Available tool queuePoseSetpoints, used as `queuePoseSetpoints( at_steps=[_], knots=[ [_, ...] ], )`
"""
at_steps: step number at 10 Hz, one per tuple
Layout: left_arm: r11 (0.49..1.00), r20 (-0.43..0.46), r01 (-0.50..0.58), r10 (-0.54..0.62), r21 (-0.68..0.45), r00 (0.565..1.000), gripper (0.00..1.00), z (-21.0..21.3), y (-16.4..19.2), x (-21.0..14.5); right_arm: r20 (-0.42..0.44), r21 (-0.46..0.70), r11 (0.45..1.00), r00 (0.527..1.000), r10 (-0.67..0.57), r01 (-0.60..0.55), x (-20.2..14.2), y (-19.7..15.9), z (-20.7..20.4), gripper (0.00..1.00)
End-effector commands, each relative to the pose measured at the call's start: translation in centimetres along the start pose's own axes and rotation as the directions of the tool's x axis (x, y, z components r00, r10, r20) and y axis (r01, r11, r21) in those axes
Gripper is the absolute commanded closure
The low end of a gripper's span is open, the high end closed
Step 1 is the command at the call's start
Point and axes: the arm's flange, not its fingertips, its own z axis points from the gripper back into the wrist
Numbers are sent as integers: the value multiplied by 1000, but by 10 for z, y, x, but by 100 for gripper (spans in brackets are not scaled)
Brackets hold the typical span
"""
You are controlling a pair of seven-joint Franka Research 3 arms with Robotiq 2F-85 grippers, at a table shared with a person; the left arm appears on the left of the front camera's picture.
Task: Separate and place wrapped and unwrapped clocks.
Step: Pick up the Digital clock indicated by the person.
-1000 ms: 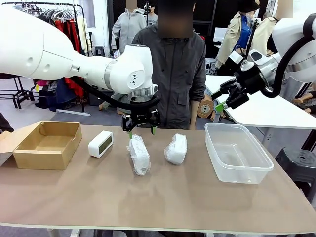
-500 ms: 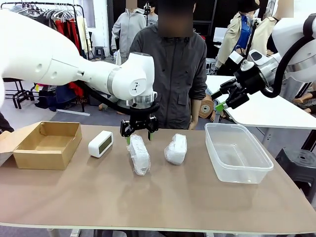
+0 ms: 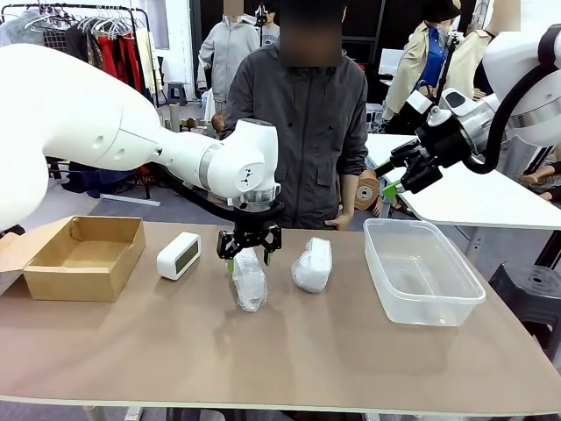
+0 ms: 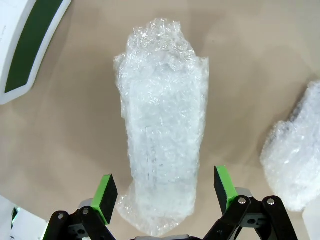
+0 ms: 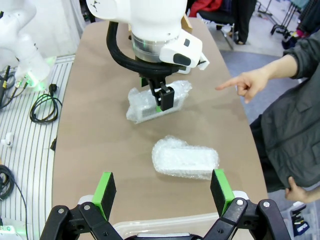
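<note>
Green-padded left pincer [image 4: 165, 188] gapes astride wrapped clock [image 4: 162, 115]; right pincer [image 5: 162, 186] apart.

Three clocks in a row on my bench. Bare clock [image 3: 179, 255]: white, rounded-rectangular, leftmost; its display face reads dark green in my left wrist view. Middle wrapped clock [image 3: 249, 282]: a long white lump in crinkly bubble wrap, lying lengthwise away from me, its near end between the spread fingers of my left claw [image 3: 249, 258]. Second wrapped clock [image 3: 313, 264]: a shorter lump, near its right side, not touching.
</note>
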Motion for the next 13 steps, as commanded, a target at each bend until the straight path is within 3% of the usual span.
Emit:
queuePoseSetpoints(
  at_steps=[1,3,8,13],
  knots=[
    [1000,-11,1,-1,-15,1000,0,-6,0,4,-3,1,1000,1000,2,-2,1,0,1,0],
    [1000,-34,5,-5,-15,999,0,-17,1,7,-3,1,1000,1000,2,-2,1,0,1,0],
    [1000,-24,11,-12,-15,1000,99,-16,3,8,-3,1,1000,1000,2,-2,1,0,1,0],
    [999,9,30,-30,15,1000,100,23,19,11,-3,1,1000,1000,2,-2,1,0,1,0]
  ],
)
